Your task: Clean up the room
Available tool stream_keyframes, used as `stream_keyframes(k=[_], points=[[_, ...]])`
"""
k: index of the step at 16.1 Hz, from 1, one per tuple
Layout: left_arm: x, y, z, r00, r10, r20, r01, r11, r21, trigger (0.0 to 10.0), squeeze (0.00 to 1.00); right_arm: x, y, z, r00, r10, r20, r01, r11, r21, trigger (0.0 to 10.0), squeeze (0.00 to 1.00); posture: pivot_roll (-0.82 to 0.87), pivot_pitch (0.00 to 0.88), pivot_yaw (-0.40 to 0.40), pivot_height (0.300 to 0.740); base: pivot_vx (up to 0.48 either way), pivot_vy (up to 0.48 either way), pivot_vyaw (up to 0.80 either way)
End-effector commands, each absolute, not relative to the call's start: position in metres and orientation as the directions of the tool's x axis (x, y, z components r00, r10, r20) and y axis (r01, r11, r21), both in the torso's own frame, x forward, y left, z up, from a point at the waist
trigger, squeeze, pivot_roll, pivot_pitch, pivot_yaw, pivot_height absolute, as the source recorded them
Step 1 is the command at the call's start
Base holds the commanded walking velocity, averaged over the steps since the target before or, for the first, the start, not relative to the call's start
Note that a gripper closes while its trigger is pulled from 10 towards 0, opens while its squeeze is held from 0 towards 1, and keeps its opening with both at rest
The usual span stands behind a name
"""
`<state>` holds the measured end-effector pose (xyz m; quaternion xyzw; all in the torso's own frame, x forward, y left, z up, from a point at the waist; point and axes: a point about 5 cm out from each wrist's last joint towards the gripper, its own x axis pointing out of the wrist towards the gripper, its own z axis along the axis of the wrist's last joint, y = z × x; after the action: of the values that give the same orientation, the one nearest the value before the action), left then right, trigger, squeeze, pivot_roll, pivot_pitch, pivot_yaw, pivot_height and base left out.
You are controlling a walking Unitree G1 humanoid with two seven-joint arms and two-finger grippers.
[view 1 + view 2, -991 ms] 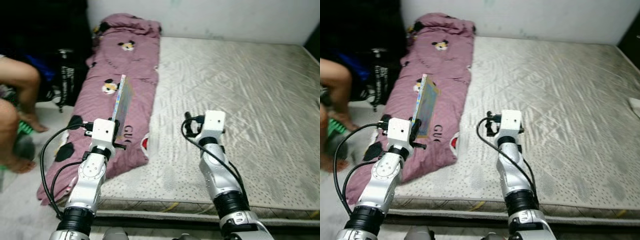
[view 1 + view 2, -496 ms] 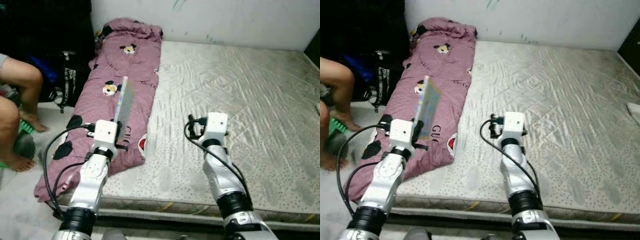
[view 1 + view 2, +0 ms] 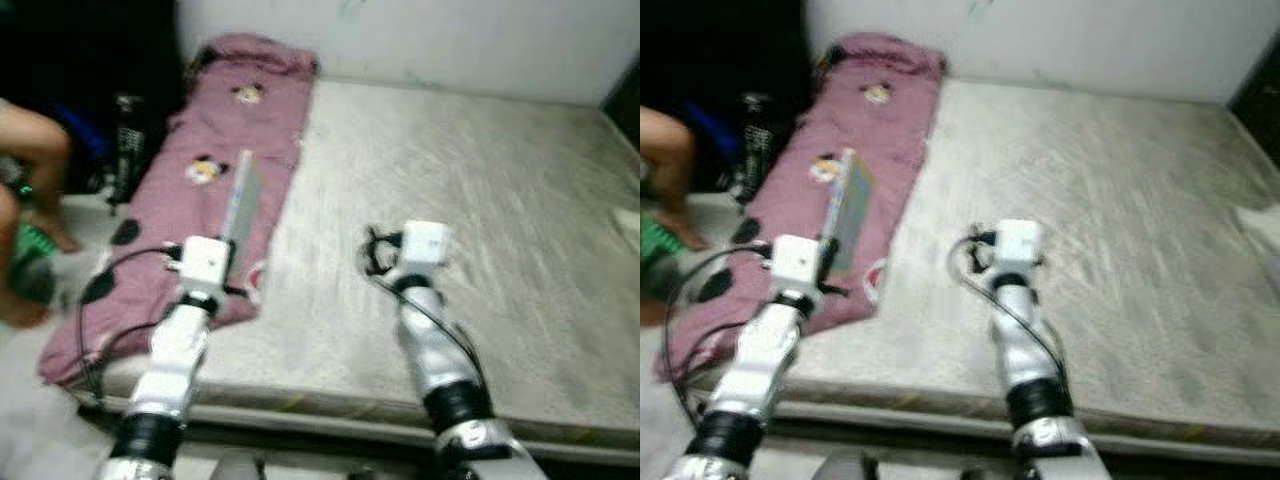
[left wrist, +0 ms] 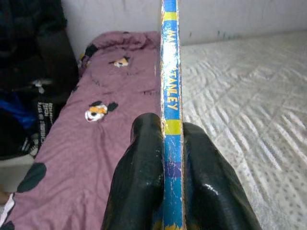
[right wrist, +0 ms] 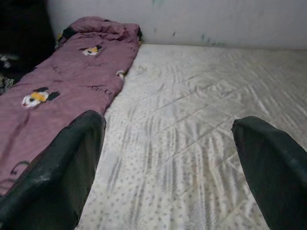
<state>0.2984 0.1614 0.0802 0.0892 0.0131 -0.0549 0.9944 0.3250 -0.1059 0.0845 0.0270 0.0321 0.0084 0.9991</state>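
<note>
One thin book [image 4: 171, 96] stands upright on edge, pinched between the two black fingers [image 4: 141, 177] of the left gripper [image 4: 168, 143], whose jaws are closed tight against its covers near the bottom of the spine. It is carried above the purple blanket [image 3: 215, 150] that lies along the left edge of the bed [image 3: 480, 200]. The right gripper [image 5: 168, 163] hovers over the bare mattress nearer the front edge, jaws spread wide and holding nothing.

The risk, as I judge it, is the grip: the book is held low and only by its thin edge, so a jolt while walking could tilt it or let it slip onto the blanket. The head views are blurred, so the camera seems to be moving. A person's legs [image 3: 30, 150] are off the bed's left side, close enough that a swing of the left arm could brush them. No container is in view to receive the book.
</note>
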Motion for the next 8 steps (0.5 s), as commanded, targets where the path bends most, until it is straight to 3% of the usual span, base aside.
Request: stream_keyframes(k=[1, 4, 8], points=[[0.3014, 0.1521, 0.0879, 0.991, -0.135, 0.005, 0.132, 0.977, 0.165, 10.0, 0.0, 0.3266, -0.1176, 0.0851, 0.998, -0.011, -0.063, 0.014, 0.999, 0.041, 10.0, 0.0, 0.12, 0.0, -0.03, 0.74, 0.0, -0.36, 0.0], [0.3015, 0.1514, 0.0877, 0.991, -0.136, 0.004, 0.133, 0.978, 0.163, 10.0, 0.0, 0.3267, -0.1182, 0.0848, 0.998, -0.01, -0.064, 0.012, 0.999, 0.04, 10.0, 0.0, 0.11, 0.0, -0.032, 0.74, 0.0, -0.319, 0.0], [0.3014, 0.1506, 0.0875, 0.991, -0.135, 0.005, 0.132, 0.979, 0.152, 10.0, 0.0, 0.326, -0.1187, 0.0838, 0.998, -0.007, -0.068, 0.009, 0.999, 0.035, 10.0, 0.0, 0.11, 0.0, -0.032, 0.74, 0.0, 0.0, 0.0]])
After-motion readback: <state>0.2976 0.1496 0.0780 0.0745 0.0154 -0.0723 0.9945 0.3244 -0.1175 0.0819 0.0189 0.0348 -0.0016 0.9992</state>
